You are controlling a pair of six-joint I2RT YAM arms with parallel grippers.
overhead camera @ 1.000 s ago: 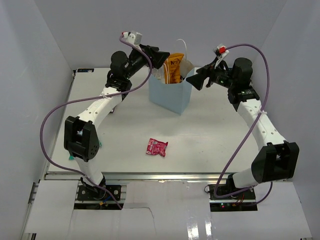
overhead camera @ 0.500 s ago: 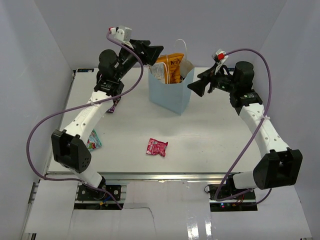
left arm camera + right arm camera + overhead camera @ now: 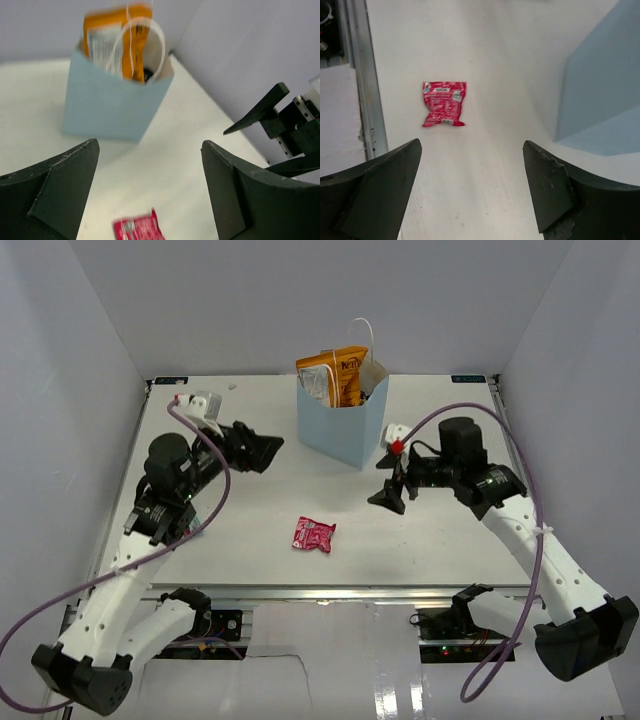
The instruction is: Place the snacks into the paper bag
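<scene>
The light blue paper bag point(image 3: 340, 432) stands upright at the back centre, with the orange chip bag point(image 3: 338, 375) sticking out of its top. The small pink-red packet point(image 3: 313, 534) lies flat on the table in front of it. My left gripper point(image 3: 268, 455) is open and empty, left of the bag, and faces the bag point(image 3: 115, 100) and the packet point(image 3: 137, 229). My right gripper point(image 3: 383, 480) is open and empty, right of the packet, above the table, with the packet point(image 3: 444, 104) ahead of it. The blue-green snack is partly visible beside the left arm; the purple snack is not visible.
The bag's corner point(image 3: 600, 100) is close to the right gripper's right finger. The metal rail point(image 3: 362, 85) runs along the table's near edge. White walls close in the left, back and right sides. The right gripper's fingers point(image 3: 260, 112) show in the left wrist view.
Both grippers have come down and away from the bag's top. The left arm swung back toward the front left; the right gripper dropped toward the table near the pink-red packet.
</scene>
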